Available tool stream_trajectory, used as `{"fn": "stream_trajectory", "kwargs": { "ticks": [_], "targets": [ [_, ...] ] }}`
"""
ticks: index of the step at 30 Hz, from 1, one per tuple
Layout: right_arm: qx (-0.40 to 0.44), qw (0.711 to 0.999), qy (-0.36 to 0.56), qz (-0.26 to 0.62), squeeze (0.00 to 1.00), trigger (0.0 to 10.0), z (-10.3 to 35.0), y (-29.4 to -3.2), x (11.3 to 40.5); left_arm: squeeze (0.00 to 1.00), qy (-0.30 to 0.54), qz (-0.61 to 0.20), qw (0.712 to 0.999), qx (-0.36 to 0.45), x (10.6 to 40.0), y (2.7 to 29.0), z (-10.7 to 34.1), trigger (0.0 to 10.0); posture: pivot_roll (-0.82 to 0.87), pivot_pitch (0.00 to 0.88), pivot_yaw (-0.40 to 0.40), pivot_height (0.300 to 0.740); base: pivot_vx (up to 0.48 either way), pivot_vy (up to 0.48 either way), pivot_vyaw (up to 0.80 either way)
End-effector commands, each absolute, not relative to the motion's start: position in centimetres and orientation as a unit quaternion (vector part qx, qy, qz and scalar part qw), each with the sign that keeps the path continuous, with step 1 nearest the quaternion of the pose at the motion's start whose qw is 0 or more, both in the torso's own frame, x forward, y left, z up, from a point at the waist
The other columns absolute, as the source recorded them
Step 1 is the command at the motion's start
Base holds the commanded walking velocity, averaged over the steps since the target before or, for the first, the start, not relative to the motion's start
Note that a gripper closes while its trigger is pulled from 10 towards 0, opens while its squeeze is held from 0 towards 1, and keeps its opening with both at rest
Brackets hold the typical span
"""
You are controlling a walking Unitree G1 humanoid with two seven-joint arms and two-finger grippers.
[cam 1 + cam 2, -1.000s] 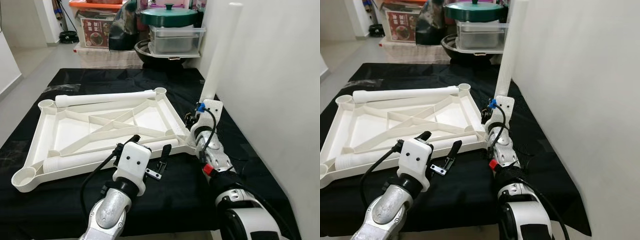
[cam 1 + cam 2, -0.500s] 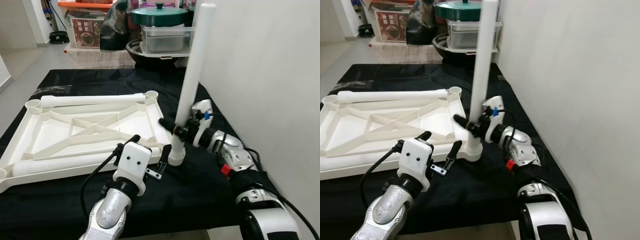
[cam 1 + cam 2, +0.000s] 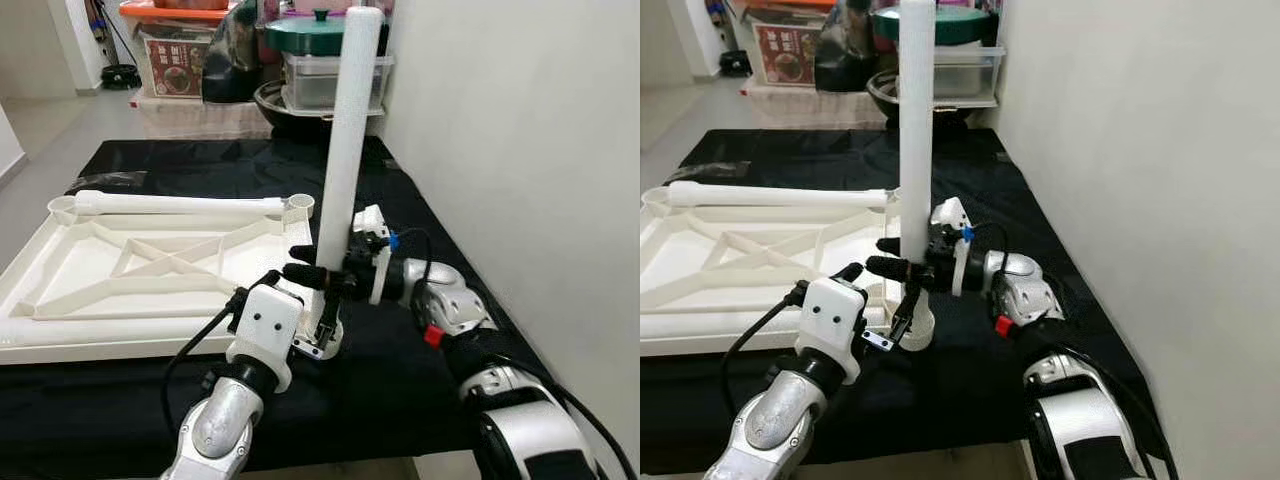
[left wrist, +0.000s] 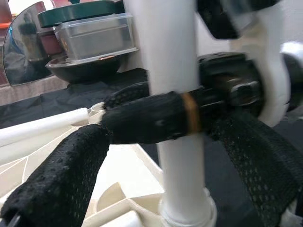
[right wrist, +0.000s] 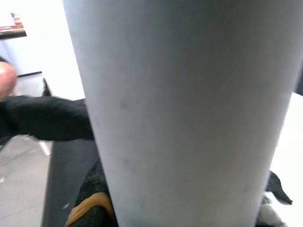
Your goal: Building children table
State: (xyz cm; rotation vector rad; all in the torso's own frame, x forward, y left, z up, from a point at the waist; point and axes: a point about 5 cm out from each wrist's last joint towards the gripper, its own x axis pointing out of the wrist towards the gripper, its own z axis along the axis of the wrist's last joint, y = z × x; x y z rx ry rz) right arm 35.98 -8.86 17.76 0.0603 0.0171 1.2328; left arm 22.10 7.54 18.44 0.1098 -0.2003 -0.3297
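A white table leg point(image 3: 345, 140) stands upright at the near right corner of the white tabletop frame point(image 3: 150, 270), its foot set in the round corner socket point(image 4: 187, 215) there. The frame lies upside down, ribs up, on the black-draped surface point(image 3: 230, 165). The right end effector point(image 3: 320, 275) reaches in from the right and pinches the leg low on its shaft, one black finger point(image 3: 305, 271) crossing in front of the tube; in the right wrist view the leg point(image 5: 180, 113) sits between the fingers close to the lens. The left end effector point(image 3: 300, 310) is just in front of that same corner, its two black fingers spread, one on each side of the leg's base without visibly gripping it; the left wrist view shows its mesh-covered fingers point(image 4: 61, 175) flanking the tube.

Two more white legs lie on the frame: one point(image 3: 180, 205) along the far edge, another point(image 3: 750, 325) along the near edge. Beyond the surface, against the white wall point(image 3: 520, 150), stand a green-lidded pot point(image 3: 310, 30) on a clear plastic box point(image 3: 320, 80), a dark wok point(image 3: 290, 105) and a printed carton point(image 3: 175, 65).
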Motion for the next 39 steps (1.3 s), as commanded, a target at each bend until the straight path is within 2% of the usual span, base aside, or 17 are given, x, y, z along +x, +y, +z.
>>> {"fn": "stream_trajectory", "kwargs": {
  "ticks": [1, 6, 9, 13, 19, 20, 21, 22, 24, 25, 29, 30, 31, 34, 36, 38, 39],
  "targets": [
    [0.044, 0.845, 0.002, 0.532, 0.0, 0.0, 18.2, -9.2, 36.8, 0.0, -0.097, -0.164, 0.98, 0.055, 22.0, 7.4, 18.3, 10.0, 0.13, 0.0, -0.075, 0.74, 0.0, 0.0, 0.0],
    [-0.002, 0.94, 0.023, 0.339, 0.0, 0.0, 17.3, -10.4, 38.6, 0.0, -0.096, -0.165, 0.98, 0.055, 22.0, 7.3, 18.2, 10.0, 0.12, 0.0, -0.076, 0.74, 0.0, 0.0, 0.0],
    [-0.002, 0.986, 0.068, 0.15, 0.0, 0.0, 16.1, -12.6, 39.5, 0.0, -0.097, -0.166, 0.98, 0.055, 22.1, 7.4, 18.3, 10.0, 0.12, 0.0, -0.075, 0.74, 0.0, 0.0, 0.0],
    [0.024, 0.994, 0.082, -0.074, 0.0, 0.0, 15.2, -15.8, 39.0, 0.0, -0.097, -0.166, 0.98, 0.056, 22.1, 7.3, 18.3, 10.0, 0.12, 0.0, -0.077, 0.74, 0.0, 0.0, 0.0],
    [0.046, 0.981, 0.069, -0.177, 0.0, 0.0, 15.1, -15.9, 38.0, 0.0, -0.098, -0.166, 0.98, 0.056, 22.1, 7.4, 18.3, 10.0, 0.12, 0.0, -0.073, 0.74, 0.0, 0.0, 0.0],
    [0.067, 0.982, 0.058, -0.165, 0.0, 4.3, 15.6, -14.7, 38.2, 0.0, -0.098, -0.167, 0.98, 0.056, 22.1, 7.3, 18.3, 10.0, 0.12, 0.0, -0.078, 0.74, 0.0, 0.0, 0.0],
    [0.077, 0.983, 0.055, -0.16, 0.0, 4.3, 15.8, -14.4, 38.3, 0.0, -0.098, -0.167, 0.98, 0.056, 22.2, 7.3, 18.3, 10.0, 0.12, 0.0, -0.078, 0.74, 0.0, 0.0, 0.0],
    [0.082, 0.987, 0.034, -0.131, 0.0, 10.0, 16.4, -13.7, 38.6, 0.0, -0.098, -0.167, 0.98, 0.056, 22.2, 7.3, 18.3, 10.0, 0.12, 0.0, -0.074, 0.74, 0.0, 0.0, 0.0],
    [0.082, 0.992, 0.01, -0.098, 0.0, 10.0, 17.0, -13.0, 38.8, 0.0, -0.098, -0.166, 0.98, 0.056, 22.2, 7.4, 18.3, 10.0, 0.12, 0.0, -0.074, 0.74, 0.0, 0.0, 0.0],
    [0.084, 0.994, -0.009, -0.075, 1.0, 10.0, 17.5, -12.5, 38.8, 0.0, -0.098, -0.166, 0.98, 0.056, 22.2, 7.4, 18.3, 10.0, 0.12, 0.0, -0.079, 0.74, 0.0, 0.0, 0.0],
    [0.103, 0.994, -0.027, -0.023, 0.96, 10.0, 18.0, -11.8, 39.0, 0.0, -0.098, -0.166, 0.98, 0.056, 22.2, 7.4, 18.3, 10.0, 0.12, 0.0, -0.076, 0.74, 0.0, 0.0, 0.0],
    [0.116, 0.993, -0.031, 0.013, 0.0, 10.0, 18.0, -11.5, 39.0, 0.0, -0.098, -0.166, 0.98, 0.055, 22.2, 7.4, 18.3, 10.0, 0.12, 0.0, -0.075, 0.74, 0.0, 0.0, 0.0],
    [0.129, 0.987, -0.039, 0.084, 0.0, 10.0, 18.2, -11.3, 39.0, 0.0, -0.098, -0.167, 0.98, 0.055, 22.2, 7.3, 18.3, 10.0, 0.12, 0.0, -0.074, 0.74, 0.0, 0.0, 0.0],
    [0.144, 0.981, -0.039, 0.121, 0.0, 10.0, 18.3, -11.1, 38.9, 0.0, -0.098, -0.167, 0.979, 0.055, 22.2, 7.3, 18.3, 10.0, 0.12, 0.0, -0.076, 0.74, 0.0, 0.0, 0.0],
    [0.158, 0.959, -0.031, 0.234, 0.0, 10.0, 18.3, -10.9, 38.6, 0.0, -0.099, -0.167, 0.979, 0.055, 22.3, 7.3, 18.3, 10.0, 0.12, 0.0, -0.076, 0.74, 0.0, 0.0, 0.0],
    [0.158, 0.959, -0.031, 0.234, 0.0, 10.0, 18.3, -10.9, 38.6, 0.0, -0.099, -0.167, 0.979, 0.055, 22.3, 7.3, 18.3, 10.0, 0.12, 0.0, -0.076, 0.74, 0.0, 0.0, 0.0],
    [0.16, 0.94, -0.023, 0.3, 0.0, 10.0, 18.3, -10.9, 38.2, 0.0, -0.099, -0.167, 0.979, 0.056, 22.3, 7.3, 18.3, 10.0, 0.12, 0.0, -0.079, 0.74, 0.0, 0.0, 0.0]
  ]
}}
